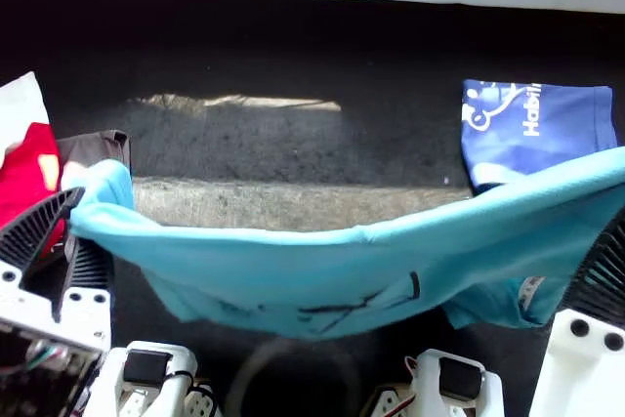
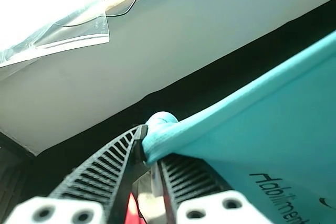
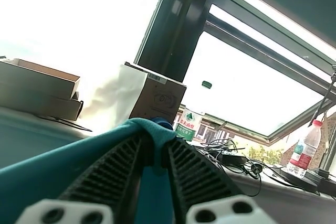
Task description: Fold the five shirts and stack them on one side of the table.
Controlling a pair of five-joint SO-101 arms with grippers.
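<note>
Light blue shirt [image 1: 322, 271] is hanging stretched out, hiding part of the dark blue shirt [image 1: 537, 124] behind it. Left gripper [image 2: 149, 148] and right gripper [image 3: 157, 142] are pinching its ends.

lab-type office workspace, not a home, black-covered table [image 1: 293, 56] against a plain white wall, big windows [image 3: 247, 93], sill stacked with cardboard boxes [image 3: 37, 85], loose cables [image 3: 231, 156], water bottle [image 3: 305, 148], clear plastic bag [image 2: 58, 30] on a ledge

Black table [image 1: 293, 36], folded blue shirt [image 1: 537, 129]
</note>
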